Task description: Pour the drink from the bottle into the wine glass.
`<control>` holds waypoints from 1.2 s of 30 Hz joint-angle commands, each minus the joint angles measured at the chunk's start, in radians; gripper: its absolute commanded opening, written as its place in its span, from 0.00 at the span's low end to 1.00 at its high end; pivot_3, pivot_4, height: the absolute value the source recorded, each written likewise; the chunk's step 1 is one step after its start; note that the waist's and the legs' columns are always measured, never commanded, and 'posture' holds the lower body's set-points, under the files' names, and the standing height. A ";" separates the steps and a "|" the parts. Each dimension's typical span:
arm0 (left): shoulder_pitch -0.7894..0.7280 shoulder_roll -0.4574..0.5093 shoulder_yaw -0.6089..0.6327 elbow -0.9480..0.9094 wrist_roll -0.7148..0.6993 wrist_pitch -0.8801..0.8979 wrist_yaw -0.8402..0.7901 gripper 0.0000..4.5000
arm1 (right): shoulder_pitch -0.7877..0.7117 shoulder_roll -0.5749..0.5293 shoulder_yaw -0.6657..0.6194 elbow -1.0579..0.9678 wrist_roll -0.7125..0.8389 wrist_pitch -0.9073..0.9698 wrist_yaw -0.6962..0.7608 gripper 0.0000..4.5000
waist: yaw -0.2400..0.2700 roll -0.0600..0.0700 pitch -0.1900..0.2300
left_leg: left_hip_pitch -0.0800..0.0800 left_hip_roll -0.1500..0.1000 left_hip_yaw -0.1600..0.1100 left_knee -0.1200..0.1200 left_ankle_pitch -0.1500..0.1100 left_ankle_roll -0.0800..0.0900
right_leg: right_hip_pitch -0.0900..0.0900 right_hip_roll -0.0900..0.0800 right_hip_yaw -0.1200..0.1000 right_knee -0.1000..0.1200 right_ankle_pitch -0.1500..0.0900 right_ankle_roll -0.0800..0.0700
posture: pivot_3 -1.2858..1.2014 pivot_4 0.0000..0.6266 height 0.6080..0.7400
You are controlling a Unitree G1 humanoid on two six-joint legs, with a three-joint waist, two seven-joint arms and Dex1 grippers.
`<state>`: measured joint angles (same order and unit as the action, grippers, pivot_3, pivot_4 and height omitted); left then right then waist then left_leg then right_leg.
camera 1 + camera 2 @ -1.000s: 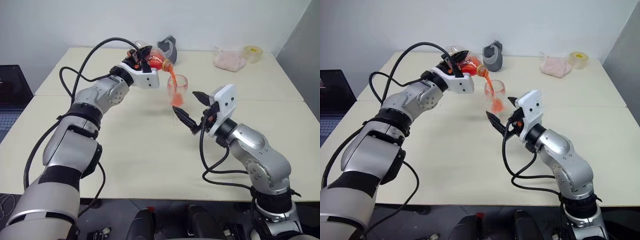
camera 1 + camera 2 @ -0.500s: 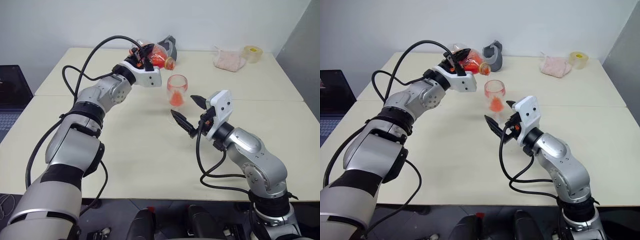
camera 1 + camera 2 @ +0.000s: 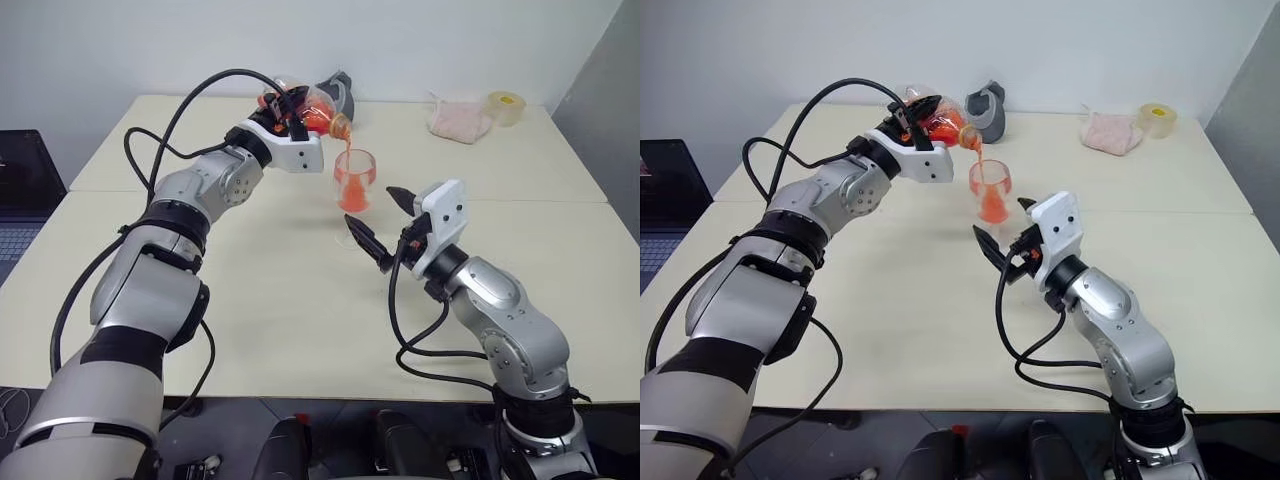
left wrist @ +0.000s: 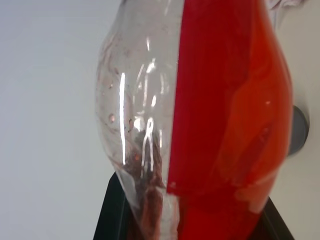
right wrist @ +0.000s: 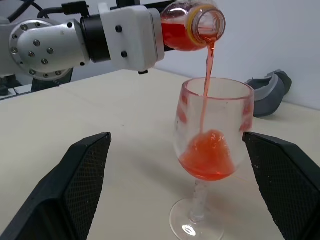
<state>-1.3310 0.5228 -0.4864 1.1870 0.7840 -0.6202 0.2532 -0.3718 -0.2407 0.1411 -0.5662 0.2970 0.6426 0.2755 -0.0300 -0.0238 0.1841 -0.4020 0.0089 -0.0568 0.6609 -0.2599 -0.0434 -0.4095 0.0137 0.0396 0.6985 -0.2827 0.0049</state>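
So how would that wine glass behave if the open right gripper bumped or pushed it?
The wine glass would probably tip easily: tall bowl, thin stem, small foot. The drink in the bowl likely makes it top-heavy. It looks rigid and possibly fragile. The right gripper stands open around it, not touching.

tilted bottle [image 5: 192, 27], drink [image 5: 206, 75] streaming into wine glass [image 5: 212, 145]

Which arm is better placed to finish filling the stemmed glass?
The left. Its claw is shut on the small clear plastic bottle, tipped over the tall clear wine glass, with the red-pink drink streaming in. The right claw stands open beside the glass, holding nothing.
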 commanded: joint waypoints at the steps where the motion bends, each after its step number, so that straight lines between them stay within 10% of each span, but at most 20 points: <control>1: -0.047 0.005 0.002 -0.005 -0.002 -0.004 0.027 0.20 | -0.005 0.009 0.004 -0.032 -0.009 -0.028 -0.004 1.00 | 0.000 0.000 0.000 | 0.000 0.000 0.000 0.000 0.000 0.000 | 0.000 0.000 0.000 0.000 0.000 0.000 | 0.52 0.24 1.00; 36: -0.071 0.019 -0.040 0.007 0.039 -0.001 0.076 0.20 | -0.003 0.010 0.007 -0.026 -0.028 -0.032 0.013 1.00 | 0.000 0.000 0.000 | 0.000 0.000 0.000 0.000 0.000 0.000 | 0.000 0.000 0.000 0.000 0.000 0.000 | 0.52 0.24 1.00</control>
<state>-1.3599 0.5249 -0.5340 1.1981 0.8276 -0.6193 0.3050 -0.3712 -0.2312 0.1510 -0.5662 0.2736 0.6374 0.2834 -0.0302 -0.0239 0.1841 -0.4019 0.0089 -0.0569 0.6611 -0.2599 -0.0434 -0.4096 0.0137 0.0394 0.6988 -0.2827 0.0049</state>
